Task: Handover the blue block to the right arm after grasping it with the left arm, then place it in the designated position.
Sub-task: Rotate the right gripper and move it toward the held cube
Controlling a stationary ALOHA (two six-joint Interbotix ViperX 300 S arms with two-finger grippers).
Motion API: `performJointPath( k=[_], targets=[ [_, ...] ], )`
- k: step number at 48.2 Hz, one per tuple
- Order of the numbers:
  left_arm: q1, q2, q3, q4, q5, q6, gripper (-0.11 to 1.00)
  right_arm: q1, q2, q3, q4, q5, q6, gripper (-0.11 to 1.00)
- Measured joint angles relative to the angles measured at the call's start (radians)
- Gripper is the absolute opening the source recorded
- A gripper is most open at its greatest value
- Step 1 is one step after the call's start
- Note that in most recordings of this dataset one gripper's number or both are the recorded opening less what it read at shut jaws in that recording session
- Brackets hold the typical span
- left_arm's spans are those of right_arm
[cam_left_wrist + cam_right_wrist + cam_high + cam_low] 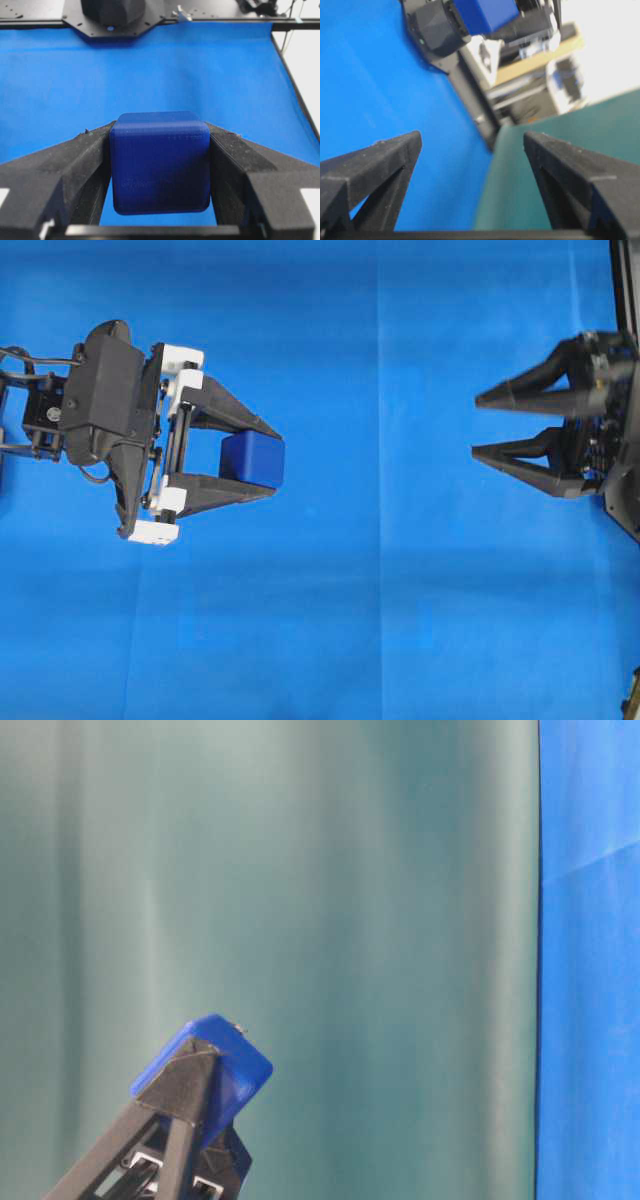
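Seen from overhead, the left arm's hand [270, 462] sits left of centre above the cloth-covered counter [380, 620], fingers pointing right. The block [253, 459] lies between its two fingertips, touching both. Well apart, at the far right edge, the right arm's hand [478, 426] points left toward it, fingers spread with nothing between them. Bare cloth lies between the two hands.

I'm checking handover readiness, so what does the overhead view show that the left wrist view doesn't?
Only the overhead view shows the right pincer, wide open, empty, and apart from the left pincer. Both views show both fingers pressed against the blue block's sides, with bare cloth beneath. Both show the left pincer holding the block over the blue cloth.
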Motion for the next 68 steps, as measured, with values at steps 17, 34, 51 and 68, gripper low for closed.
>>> performJointPath(
  k=[17, 34, 51, 68],
  targets=[
    [0.000, 0.000, 0.000, -0.003, -0.006, -0.002, 0.49, 0.069, 0.015, 0.000, -0.173, 0.000, -0.107, 0.97],
    [0.006, 0.000, 0.000, -0.005, -0.018, -0.005, 0.49, 0.066, 0.023, 0.000, -0.262, 0.003, -0.121, 0.97],
    [0.008, 0.000, -0.002, -0.005, -0.018, -0.005, 0.49, 0.066, 0.023, 0.000, -0.262, 0.003, -0.121, 0.97],
    [0.009, 0.000, 0.000, -0.005, -0.018, -0.005, 0.49, 0.066, 0.021, 0.000, -0.262, 0.005, -0.123, 0.97]
  ],
)
